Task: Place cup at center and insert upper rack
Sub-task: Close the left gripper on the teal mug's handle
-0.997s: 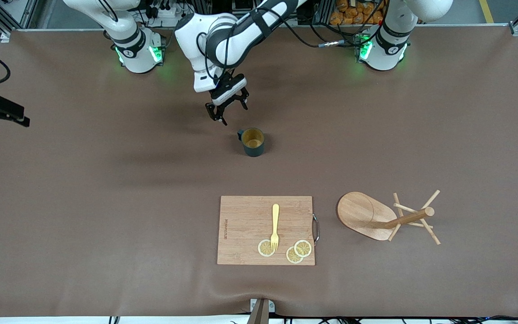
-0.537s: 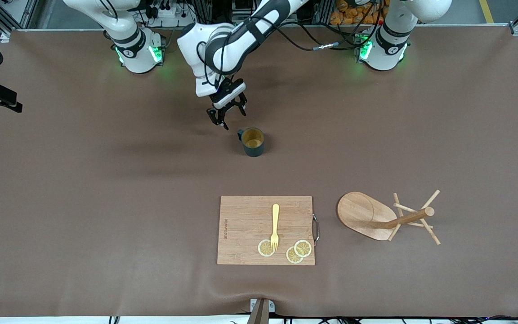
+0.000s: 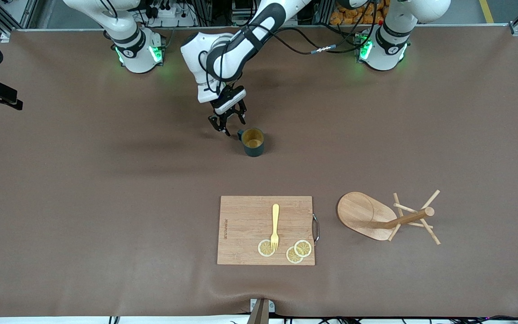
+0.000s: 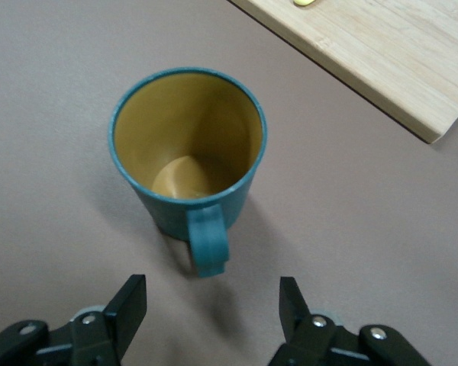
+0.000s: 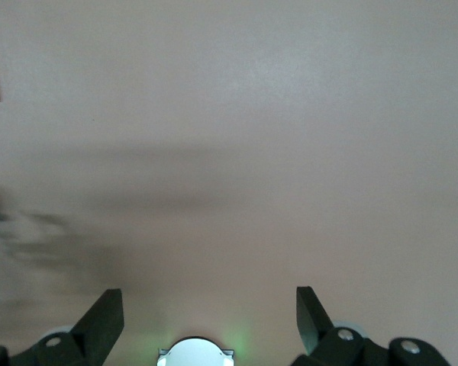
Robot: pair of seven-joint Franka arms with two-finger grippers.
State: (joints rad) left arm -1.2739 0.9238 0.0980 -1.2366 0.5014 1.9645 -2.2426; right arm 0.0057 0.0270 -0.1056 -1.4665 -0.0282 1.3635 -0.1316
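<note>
The dark teal cup (image 3: 253, 141) stands upright on the brown table, its handle toward the robots' bases. In the left wrist view the cup (image 4: 187, 145) shows a yellowish inside, and its handle (image 4: 208, 245) points at the gripper. My left gripper (image 3: 231, 126) is open and empty, low beside the handle, with the handle just ahead of the gap between its fingers (image 4: 212, 293). The wooden mug tree (image 3: 367, 215) stands upright toward the left arm's end, its post pointing up and its pegs (image 3: 414, 216) outward. My right gripper (image 5: 210, 301) is open and empty, high over bare table.
A wooden cutting board (image 3: 245, 225) lies nearer to the front camera than the cup, beside the mug tree. It bears a yellow fork (image 3: 275, 225) and three lemon slices (image 3: 296, 251). A corner of the board (image 4: 382, 53) shows in the left wrist view.
My left gripper has come down and moved toward the cup's handle, staying open. The cup and the mug tree have not moved.
</note>
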